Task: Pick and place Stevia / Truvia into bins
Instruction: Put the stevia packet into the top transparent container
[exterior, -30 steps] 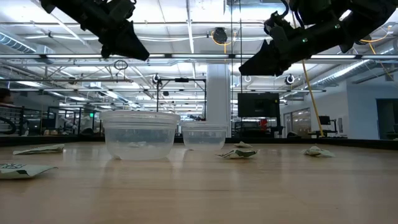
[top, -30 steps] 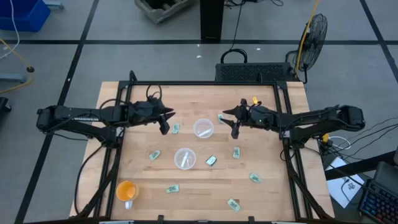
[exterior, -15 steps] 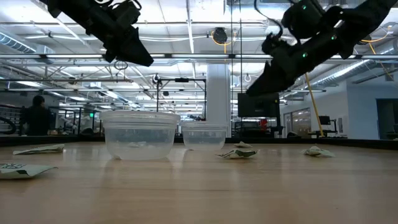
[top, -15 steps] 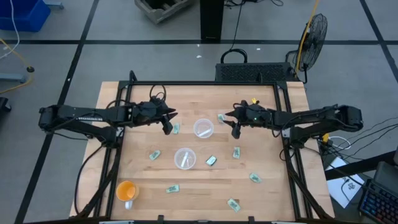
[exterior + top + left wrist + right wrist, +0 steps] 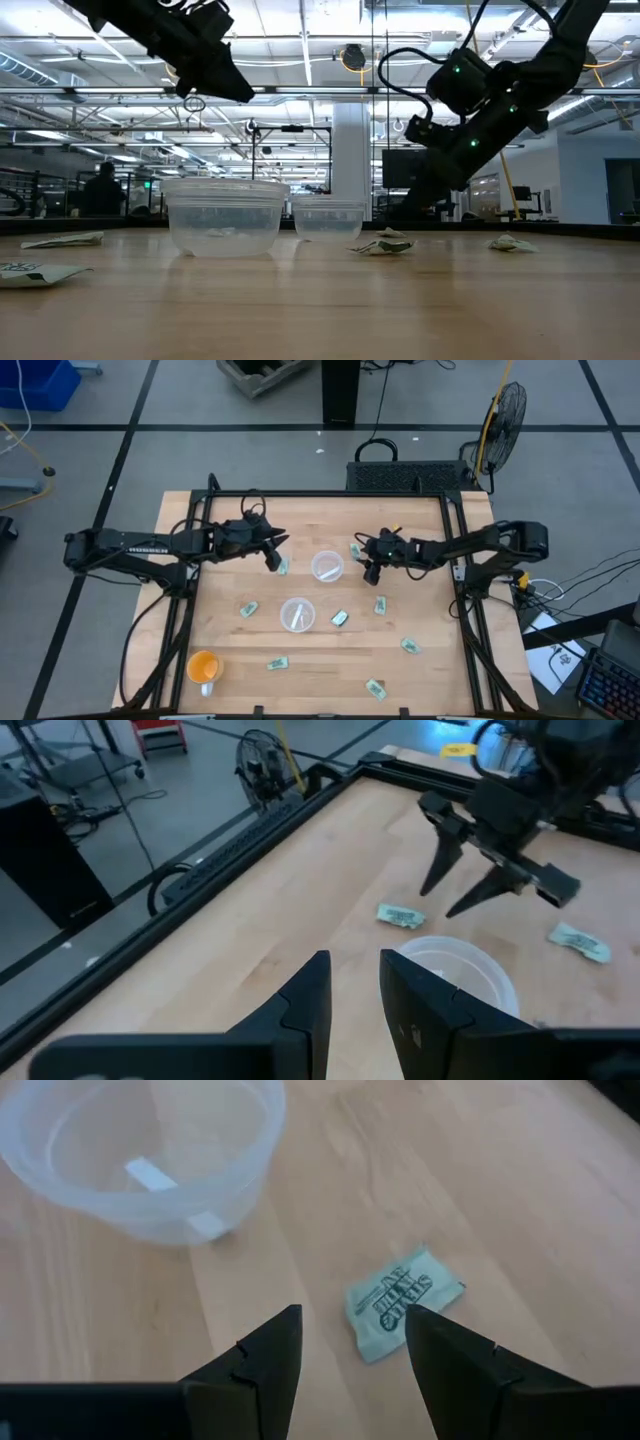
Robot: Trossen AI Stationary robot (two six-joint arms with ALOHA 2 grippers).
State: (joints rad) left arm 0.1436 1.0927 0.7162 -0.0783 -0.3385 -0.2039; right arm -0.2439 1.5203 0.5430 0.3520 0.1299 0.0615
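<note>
- Right gripper point(image 5: 368, 565) hung low over the table point(image 5: 420, 610), just right of the far bin point(image 5: 326, 566), fingers spread w/ nothing between them.
- From its wrist cam, the spread fingers point(image 5: 452, 1355) framed one Stevia packet point(image 5: 400, 1303) lying flat on the wood, near the bin point(image 5: 145, 1155) but not touching it. Couldn't tell if the tips had reached the table.
- Same packet point(image 5: 355, 548) sat just beyond the gripper in the overhead view, beside the bin.
- Left gripper point(image 5: 270, 556) hovered above the table left of that bin, fingers point(image 5: 310, 1005) a narrow gap apart, holding nothing. A 2nd packet point(image 5: 283, 567) lay just beside it.
- Near bin point(image 5: 297, 614) stood closer to the front edge, apart from the far one. Both bins looked empty of packets, prob. – the level view through the clear wall point(image 5: 224, 217) wasn't conclusive.
- Other packets scattered on the wood: one point(image 5: 248, 608) left of the near bin, one point(image 5: 339, 618) right of it, another point(image 5: 380, 604) further right, plus three point(image 5: 277, 662) toward the front edge.
- Orange cup point(image 5: 203, 666) stood at the front-left corner, well apart from the bins.
</note>
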